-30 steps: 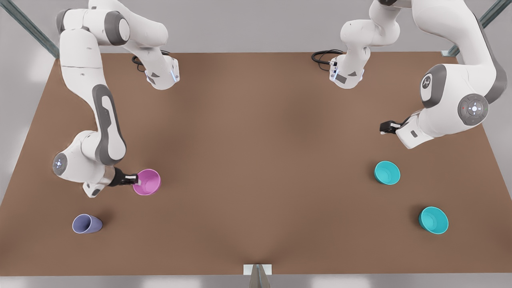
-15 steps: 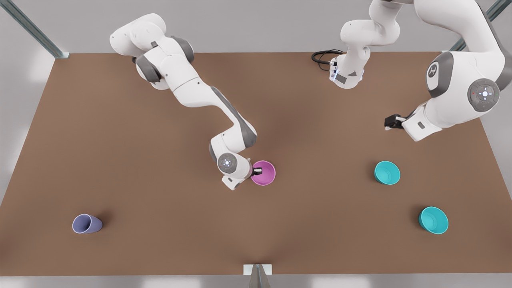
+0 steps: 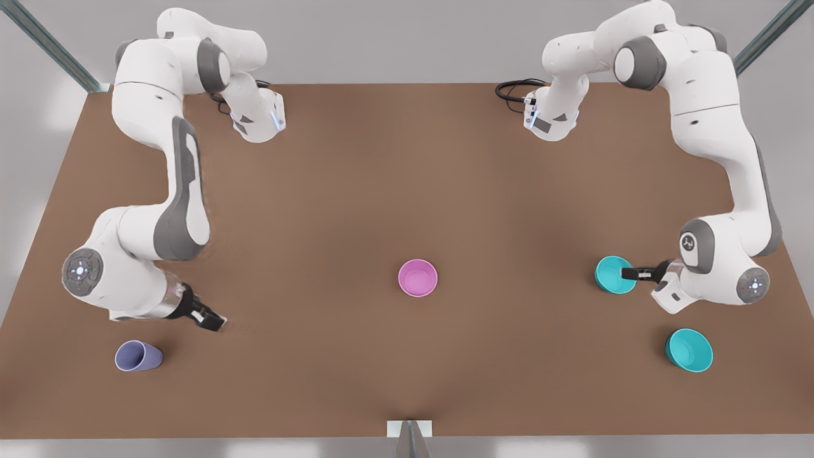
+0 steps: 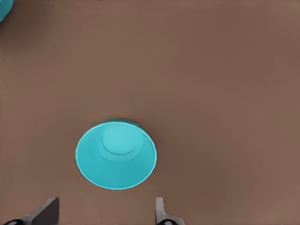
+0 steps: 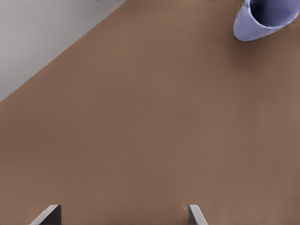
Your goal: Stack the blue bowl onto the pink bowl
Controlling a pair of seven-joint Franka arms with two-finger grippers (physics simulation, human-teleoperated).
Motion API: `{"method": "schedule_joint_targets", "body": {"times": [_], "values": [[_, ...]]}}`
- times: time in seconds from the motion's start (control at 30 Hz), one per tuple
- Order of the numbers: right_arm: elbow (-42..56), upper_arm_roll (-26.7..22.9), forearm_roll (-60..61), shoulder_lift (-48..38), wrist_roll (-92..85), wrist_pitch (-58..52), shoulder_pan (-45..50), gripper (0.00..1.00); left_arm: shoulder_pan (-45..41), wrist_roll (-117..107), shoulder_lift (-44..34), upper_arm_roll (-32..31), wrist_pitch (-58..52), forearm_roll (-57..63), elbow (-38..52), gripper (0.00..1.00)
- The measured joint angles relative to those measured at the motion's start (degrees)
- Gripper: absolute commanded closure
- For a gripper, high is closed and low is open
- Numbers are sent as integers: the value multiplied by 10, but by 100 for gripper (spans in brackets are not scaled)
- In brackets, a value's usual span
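Observation:
The pink bowl point(image 3: 418, 278) stands upright and alone at the table's middle. The blue bowl point(image 3: 613, 275) sits upright at the front view's right. My left gripper point(image 3: 631, 273) hovers at its rim. In the left wrist view the blue bowl point(image 4: 116, 155) lies just ahead of my left gripper point(image 4: 105, 215), which is open, its fingertips point(image 4: 161, 214) wider apart than the bowl. My right gripper point(image 3: 210, 320) is at the front view's left, open over bare table point(image 5: 122, 215), holding nothing.
A second teal bowl point(image 3: 689, 350) stands nearer the front edge, right of the blue one; its edge shows in the left wrist view point(image 4: 3, 9). A lavender cup point(image 3: 138, 356) stands upright beside my right gripper, seen also from the right wrist point(image 5: 262, 18).
My right gripper has let go of the pink bowl at the table's middle and drawn back to the front view's left. My left gripper has come down to the blue bowl.

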Motion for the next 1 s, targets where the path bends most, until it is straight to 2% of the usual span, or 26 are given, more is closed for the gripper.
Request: {"method": "schedule_joint_targets", "body": {"times": [0.07,0.13,0.23,0.43,0.47,0.5,0.57,0.6,0.67,0.83,1.0], "values": [[-78,-7,-19,-118,-46,-42,-7,0,9,11,17,10,32,-3,-6,0],[-127,-6,-50,-193,-84,-77,9,0,12,23,25,21,62,-4,-26,0],[-139,-5,-81,-220,-134,-113,27,0,11,41,31,27,94,-5,-51,0],[-174,26,-105,-270,-211,-145,-21,0,6,69,45,28,132,-6,-82,1],[-181,29,-106,-274,-221,-146,-23,0,6,73,47,28,136,-5,-83,44],[-185,30,-107,-276,-231,-147,-23,0,6,76,50,28,140,-5,-83,58],[-188,31,-109,-277,-249,-149,-19,0,6,83,56,28,147,-5,-83,58],[-188,31,-109,-276,-257,-150,-17,0,6,85,59,28,149,-5,-83,62],[-188,31,-110,-275,-273,-151,-13,0,6,88,61,28,154,-6,-82,79],[-186,28,-111,-272,-305,-156,-13,0,1,97,51,27,158,-25,-81,79],[-185,26,-110,-272,-329,-158,-16,0,-103,88,-2,25,136,-45,-48,79]]}}
